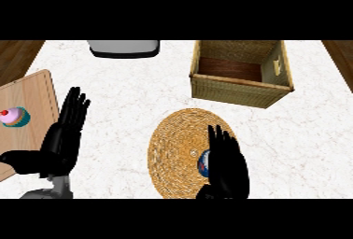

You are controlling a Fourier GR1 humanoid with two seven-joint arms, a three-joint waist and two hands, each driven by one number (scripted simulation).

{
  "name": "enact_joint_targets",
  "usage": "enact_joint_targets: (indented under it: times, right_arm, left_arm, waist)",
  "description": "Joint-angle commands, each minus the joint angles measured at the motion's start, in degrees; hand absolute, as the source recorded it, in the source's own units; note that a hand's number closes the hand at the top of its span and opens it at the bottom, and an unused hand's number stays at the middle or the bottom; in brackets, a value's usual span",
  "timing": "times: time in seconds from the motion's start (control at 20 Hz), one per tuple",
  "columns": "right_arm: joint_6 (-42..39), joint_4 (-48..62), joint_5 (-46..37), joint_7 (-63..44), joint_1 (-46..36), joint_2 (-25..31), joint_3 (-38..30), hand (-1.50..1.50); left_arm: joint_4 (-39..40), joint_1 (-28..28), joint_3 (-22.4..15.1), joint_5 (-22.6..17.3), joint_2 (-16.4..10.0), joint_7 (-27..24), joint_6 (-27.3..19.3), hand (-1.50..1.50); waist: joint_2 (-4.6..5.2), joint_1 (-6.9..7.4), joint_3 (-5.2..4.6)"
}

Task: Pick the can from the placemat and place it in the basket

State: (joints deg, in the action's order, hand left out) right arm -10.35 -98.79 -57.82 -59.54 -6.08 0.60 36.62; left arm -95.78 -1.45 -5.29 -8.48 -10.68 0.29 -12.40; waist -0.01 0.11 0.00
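Note:
A round woven placemat [179, 140] lies on the white marble counter, near the front. The can [203, 163] stands on its right part; only a blue, white and red sliver shows, the rest hidden behind my right hand [228, 168]. That hand is open, fingers straight and pointing away from me, right next to the can on its right side. The wicker basket [238, 88] stands at the back right, open-topped with a dark wooden floor. My left hand [60, 140] rests open at the left, fingers up, holding nothing.
A wooden cutting board [31, 98] lies at the left edge with a pink cupcake [14, 116] in a teal wrapper on it. A grey and black appliance [124, 48] sits at the back edge. Dark wooden floor shows past the counter's far corners.

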Motion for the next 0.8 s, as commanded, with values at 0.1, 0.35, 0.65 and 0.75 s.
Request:
enact_joint_targets:
  times: [0.1,0.35,0.65,0.75]
  right_arm:
    - [2.8,0.6,1.0,-8.2,-1.1,-0.6,5.0,-1.50]
    - [3.1,2.2,0.7,-5.3,-0.6,-0.6,1.2,-1.50]
    - [7.7,9.7,0.9,1.0,-1.7,-0.6,-2.1,-1.50]
    - [7.3,11.6,2.6,-0.2,-3.4,-0.6,0.0,1.50]
  left_arm:
    - [-1.7,-0.9,0.9,0.6,0.3,2.4,1.6,0.00]
    - [-0.5,2.3,-0.5,2.5,2.8,-0.8,1.5,0.00]
    - [-3.5,1.5,-2.8,6.2,5.4,2.7,-0.8,0.00]
    - [2.1,0.6,1.5,3.0,4.1,-2.0,3.1,0.00]
  waist:
    - [-0.03,0.05,0.00]
    - [-0.05,-0.02,0.00]
    - [-0.02,0.05,0.01]
    - [0.02,0.08,0.00]
